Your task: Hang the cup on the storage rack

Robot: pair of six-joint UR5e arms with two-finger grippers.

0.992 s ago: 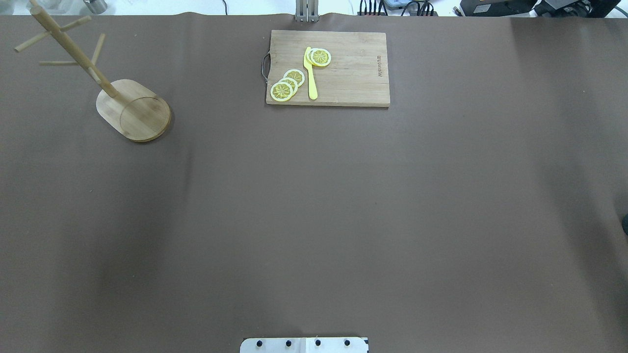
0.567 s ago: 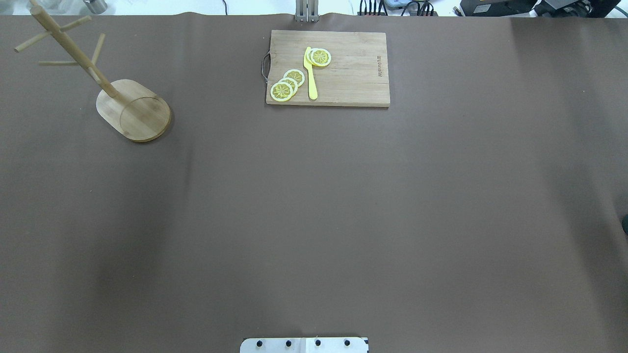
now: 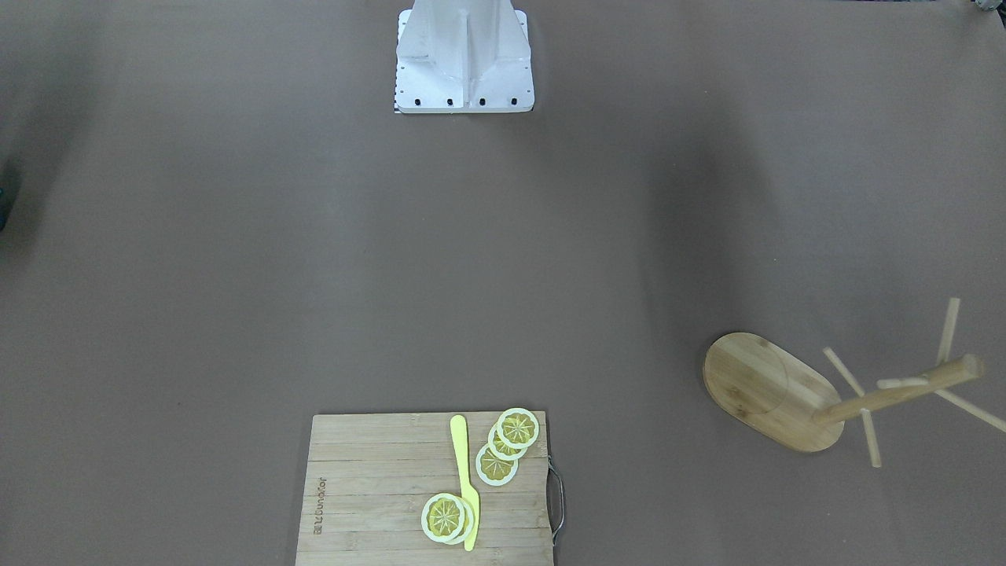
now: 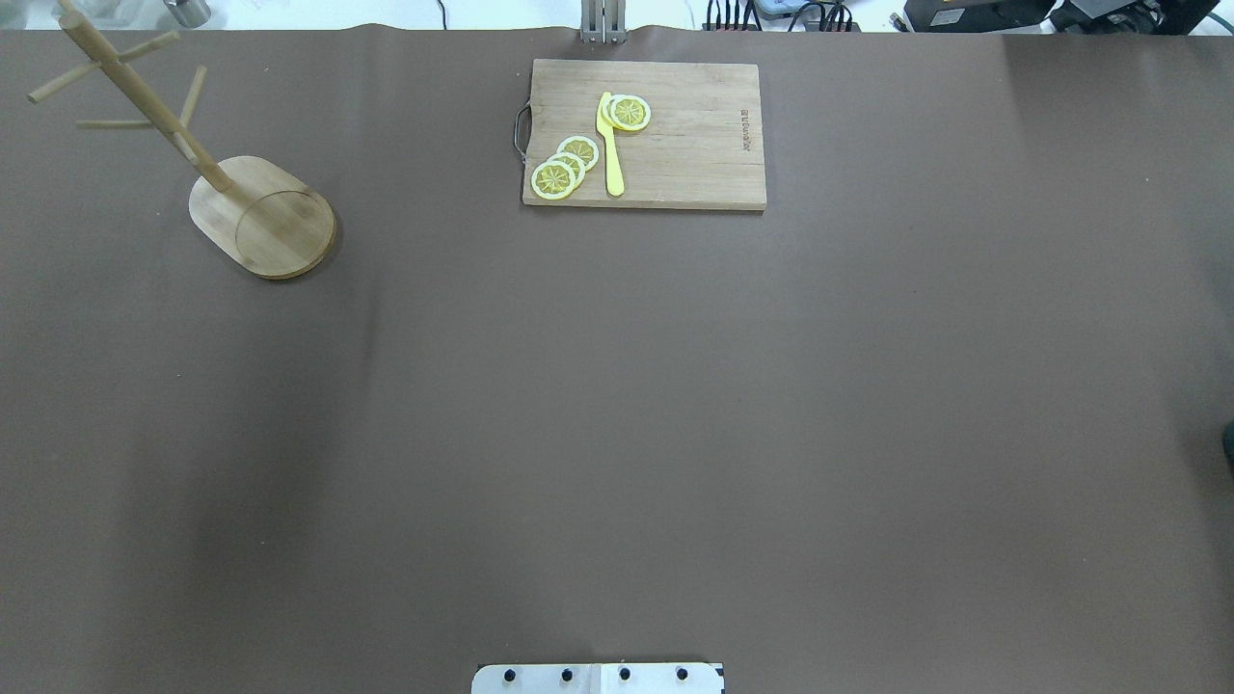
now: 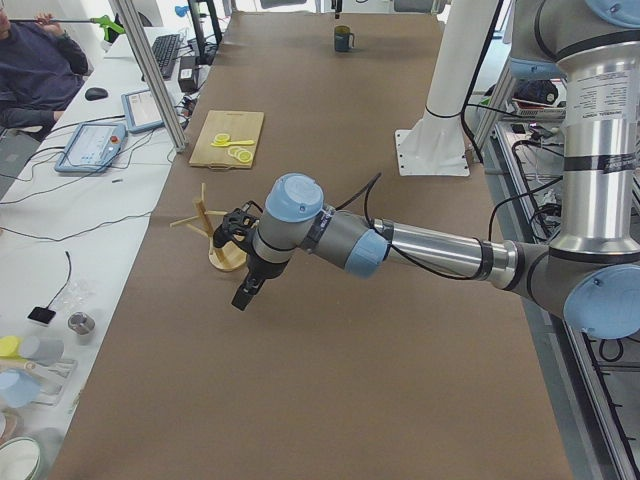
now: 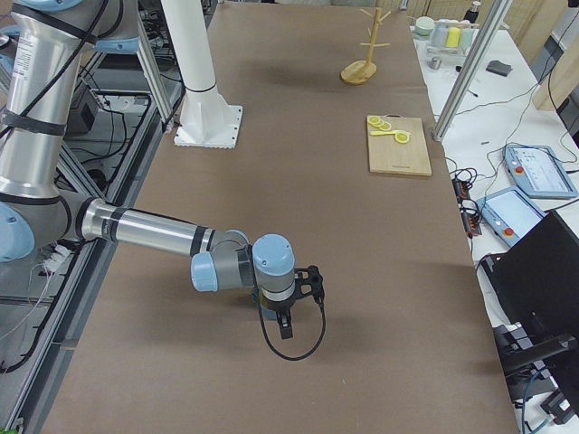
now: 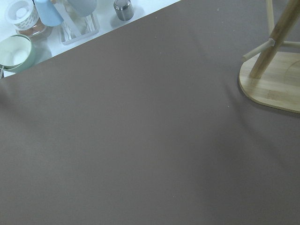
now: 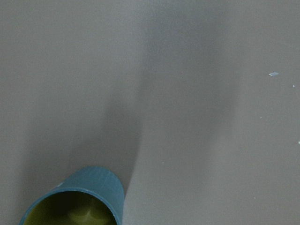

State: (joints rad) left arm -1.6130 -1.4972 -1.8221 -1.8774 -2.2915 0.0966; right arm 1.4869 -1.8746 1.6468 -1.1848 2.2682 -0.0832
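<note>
The cup (image 8: 75, 199), blue-grey outside and yellow inside, stands upright at the bottom left of the right wrist view; it shows small at the table's far end in the exterior left view (image 5: 343, 39). The storage rack (image 4: 262, 217) stands at the back left of the table, its pegs bare; it also shows in the front-facing view (image 3: 766, 389) and the left wrist view (image 7: 272, 84). My left gripper (image 5: 245, 290) hovers near the rack's base. My right gripper (image 6: 285, 321) hangs low over the table at the cup's end. I cannot tell whether either is open or shut.
A wooden cutting board (image 4: 694, 145) with lemon slices and a yellow knife lies at the back centre. The robot's base plate (image 4: 598, 678) is at the front edge. Containers (image 7: 18, 51) stand beyond the table's back edge, at the left. An operator sits beyond that edge, towards the right.
</note>
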